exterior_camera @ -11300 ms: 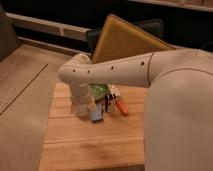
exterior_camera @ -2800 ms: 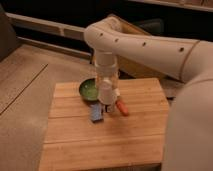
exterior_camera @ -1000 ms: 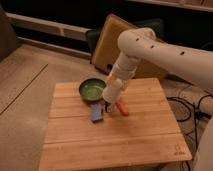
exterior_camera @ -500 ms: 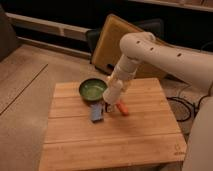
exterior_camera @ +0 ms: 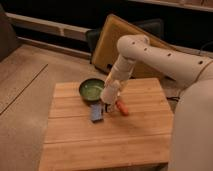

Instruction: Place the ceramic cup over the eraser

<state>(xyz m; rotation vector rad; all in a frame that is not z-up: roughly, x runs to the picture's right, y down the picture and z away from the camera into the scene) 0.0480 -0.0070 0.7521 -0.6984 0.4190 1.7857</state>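
Nearest the camera, the robot's pale body point(exterior_camera: 192, 135) fills the right edge, and beside it the wooden table point(exterior_camera: 100, 150) has bare slats along its front. Farther in lies a flat blue block point(exterior_camera: 96, 112), and just to its right the end effector point(exterior_camera: 107, 106) hangs high over the table, its fingers pressed together; whether they pinch anything I cannot tell. The ceramic cup cannot be told apart from the pale, tapered tip of the arm just above the fingers, and the eraser cannot be made out in the dark patch beneath them. Just right of the end effector lies a small orange-red piece point(exterior_camera: 122, 107), tilted on the wood. Behind the blue block, the green bowl point(exterior_camera: 91, 90) stands upright near the table's back edge, close to the arm point(exterior_camera: 145, 52) that bends down from the right. Beyond the table, a tan board point(exterior_camera: 112, 40) leans against dark furniture
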